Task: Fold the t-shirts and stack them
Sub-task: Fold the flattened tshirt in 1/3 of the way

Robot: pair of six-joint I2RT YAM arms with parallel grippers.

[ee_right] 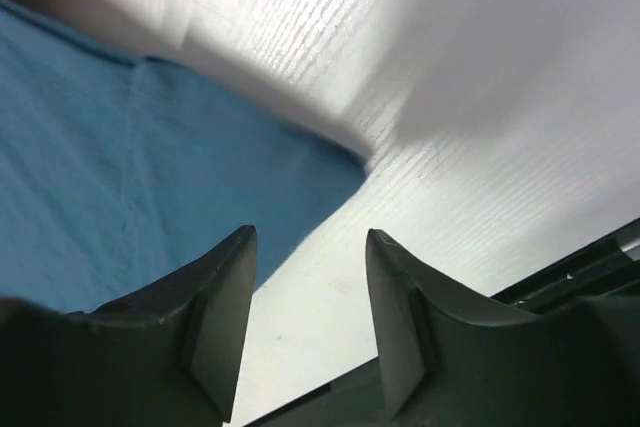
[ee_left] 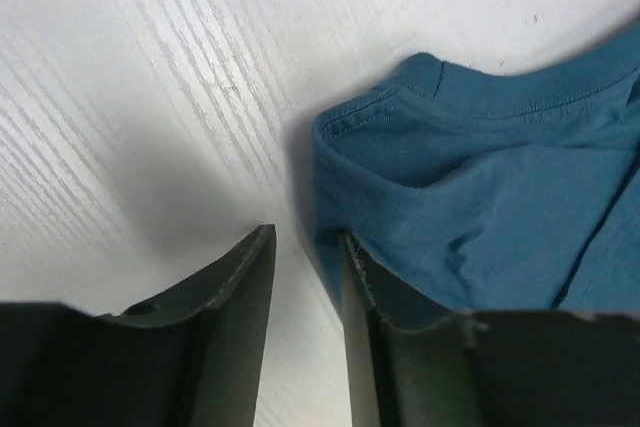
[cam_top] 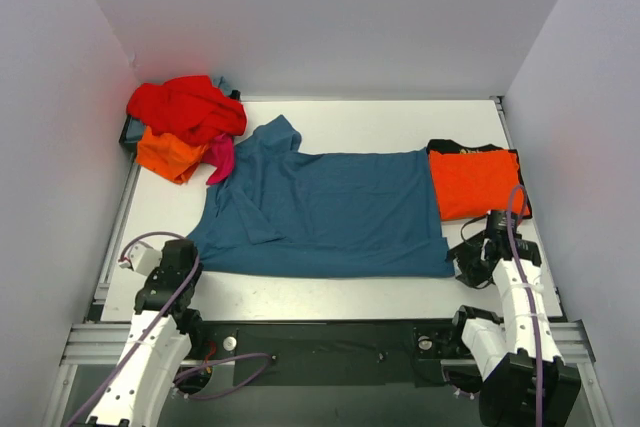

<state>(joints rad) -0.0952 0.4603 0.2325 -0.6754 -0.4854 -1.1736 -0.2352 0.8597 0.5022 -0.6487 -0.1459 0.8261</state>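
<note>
Over the white counter (cam_top: 330,292), the left hand (ee_left: 305,237) and right hand (ee_right: 310,235), both released, should pinch corners of the spread teal blue fabric t-shirt (cam_top: 330,212) evenly.

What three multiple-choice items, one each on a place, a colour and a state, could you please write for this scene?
1. Where does the folded orange t-shirt lie?
A. On the right side of the table, over a black t-shirt
B. At the near left corner
C. Hanging off the front edge

2. What colour is the t-shirt spread flat in the middle?
A. Red
B. Teal blue
C. Yellow

3. How do the jaws of the right gripper stand?
A. Shut on fabric
B. Open, with nothing between them
C. Out of view

Answers: 1 A, the top view shows it at right with black fabric edging it. 2 B, the wide flat shirt is teal. 3 B, the right wrist view shows a clear gap.
</note>
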